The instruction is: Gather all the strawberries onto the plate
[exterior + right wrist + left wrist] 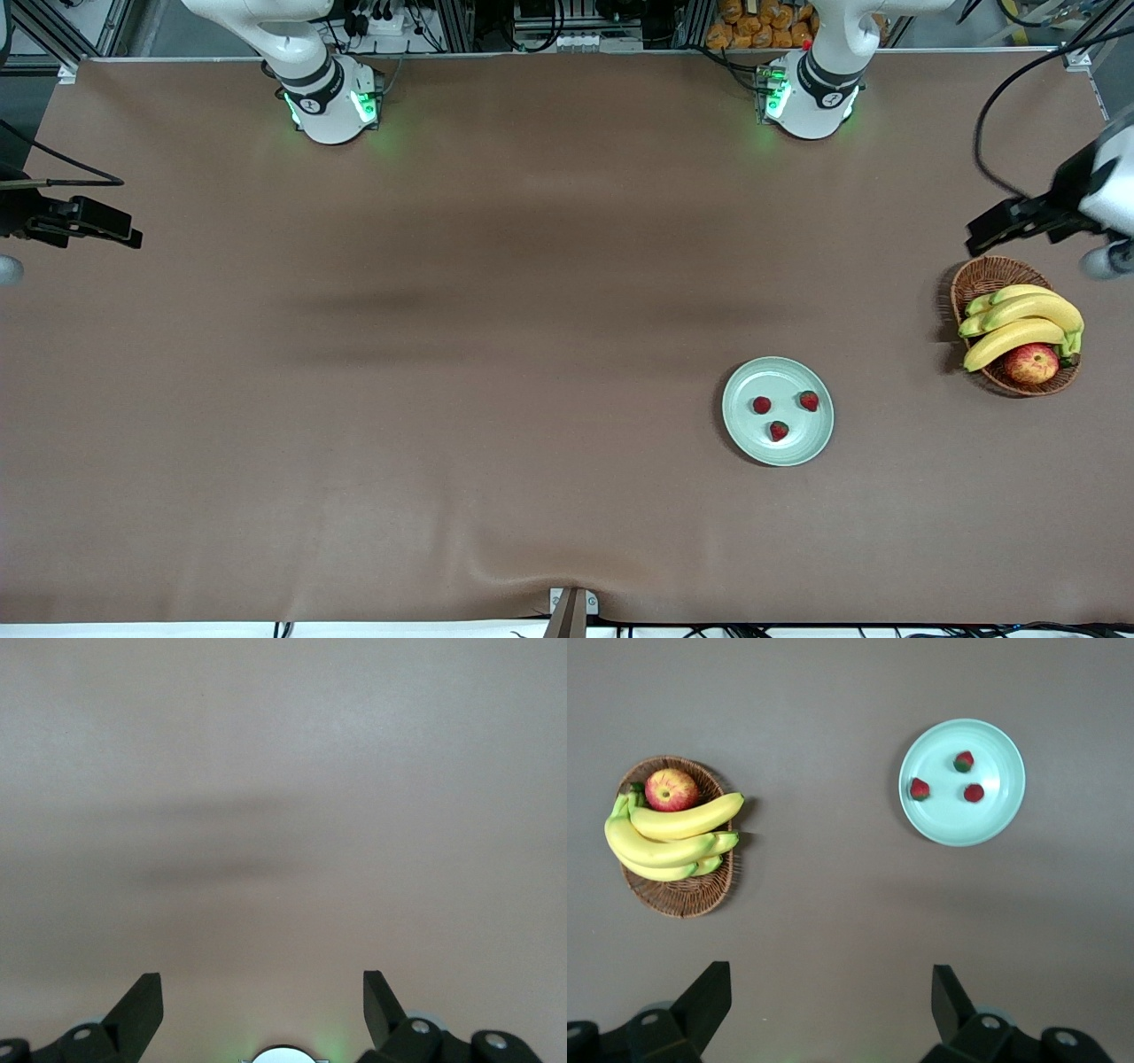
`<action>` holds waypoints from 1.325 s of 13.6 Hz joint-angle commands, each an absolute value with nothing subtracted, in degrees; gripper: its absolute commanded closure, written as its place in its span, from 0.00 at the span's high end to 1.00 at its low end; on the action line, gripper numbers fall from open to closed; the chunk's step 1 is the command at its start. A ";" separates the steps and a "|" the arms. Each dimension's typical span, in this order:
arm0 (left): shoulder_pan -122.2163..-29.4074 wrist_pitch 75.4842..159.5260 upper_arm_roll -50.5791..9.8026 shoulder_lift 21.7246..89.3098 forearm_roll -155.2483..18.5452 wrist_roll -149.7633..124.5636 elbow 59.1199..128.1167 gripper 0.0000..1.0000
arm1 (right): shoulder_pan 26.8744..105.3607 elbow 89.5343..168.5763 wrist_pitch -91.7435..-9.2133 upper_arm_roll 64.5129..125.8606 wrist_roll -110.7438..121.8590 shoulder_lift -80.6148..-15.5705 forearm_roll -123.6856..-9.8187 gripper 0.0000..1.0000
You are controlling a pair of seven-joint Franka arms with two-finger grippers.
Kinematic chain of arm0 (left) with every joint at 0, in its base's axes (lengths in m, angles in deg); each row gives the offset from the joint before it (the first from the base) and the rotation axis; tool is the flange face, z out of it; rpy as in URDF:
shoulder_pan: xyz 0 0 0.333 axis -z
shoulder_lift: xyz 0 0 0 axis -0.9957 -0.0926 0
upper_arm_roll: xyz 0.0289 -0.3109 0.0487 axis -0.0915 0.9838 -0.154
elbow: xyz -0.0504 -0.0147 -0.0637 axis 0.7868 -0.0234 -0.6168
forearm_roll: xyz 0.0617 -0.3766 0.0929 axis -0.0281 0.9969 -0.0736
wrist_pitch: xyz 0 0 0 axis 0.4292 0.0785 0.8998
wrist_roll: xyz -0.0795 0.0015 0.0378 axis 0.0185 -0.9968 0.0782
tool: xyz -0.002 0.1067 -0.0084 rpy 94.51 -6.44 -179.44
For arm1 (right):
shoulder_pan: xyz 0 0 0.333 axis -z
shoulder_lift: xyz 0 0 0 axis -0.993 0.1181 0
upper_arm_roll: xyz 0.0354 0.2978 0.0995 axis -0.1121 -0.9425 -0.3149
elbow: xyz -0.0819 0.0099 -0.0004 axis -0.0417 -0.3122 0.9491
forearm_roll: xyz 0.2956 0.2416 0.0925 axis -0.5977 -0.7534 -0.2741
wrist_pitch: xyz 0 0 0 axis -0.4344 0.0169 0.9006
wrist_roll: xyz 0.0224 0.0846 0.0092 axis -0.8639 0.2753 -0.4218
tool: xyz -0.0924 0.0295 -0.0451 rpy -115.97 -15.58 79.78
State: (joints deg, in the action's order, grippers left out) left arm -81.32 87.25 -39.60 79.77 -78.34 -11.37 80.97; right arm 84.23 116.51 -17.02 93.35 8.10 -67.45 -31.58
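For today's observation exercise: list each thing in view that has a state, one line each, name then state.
strawberries: all three lying on the plate, apart from each other.
plate: flat on the table, holding the berries.
basket: upright, filled with bananas and an apple.
left gripper: open, empty.
right gripper: open, empty, over bare table.

The table [443,354] under me wears a matt brown covering, cloth-like, with a soft ripple at the edge nearest the front camera. The plate [753,439] looks smooth and faintly glossy, pale mint, like glazed ceramic or plastic. The strawberries [779,431] show a dull red, pitted skin. The basket [983,279] is rough brown woven wicker. The bananas [1019,323] are smooth and satiny; the apple [1031,363] shines slightly. My fingers [704,1001] look like matt black plastic.
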 commanded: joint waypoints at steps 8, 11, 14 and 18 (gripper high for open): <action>-83.63 83.40 -33.53 81.75 -77.26 -19.82 80.48 1.00 | 84.62 116.78 -17.12 93.08 8.57 -67.69 -32.28 1.00; -83.72 83.40 -33.62 82.10 -77.08 -21.16 79.42 1.00 | 84.71 116.78 -16.86 93.08 8.66 -67.78 -32.28 1.00; -83.37 83.57 -33.27 81.76 -76.99 -20.29 79.34 1.00 | 84.71 116.87 -16.33 93.08 9.01 -67.78 -32.28 1.00; -83.46 83.57 -32.91 81.49 -77.17 -19.93 78.99 1.00 | 84.89 116.96 -15.20 93.08 9.09 -67.78 -32.28 1.00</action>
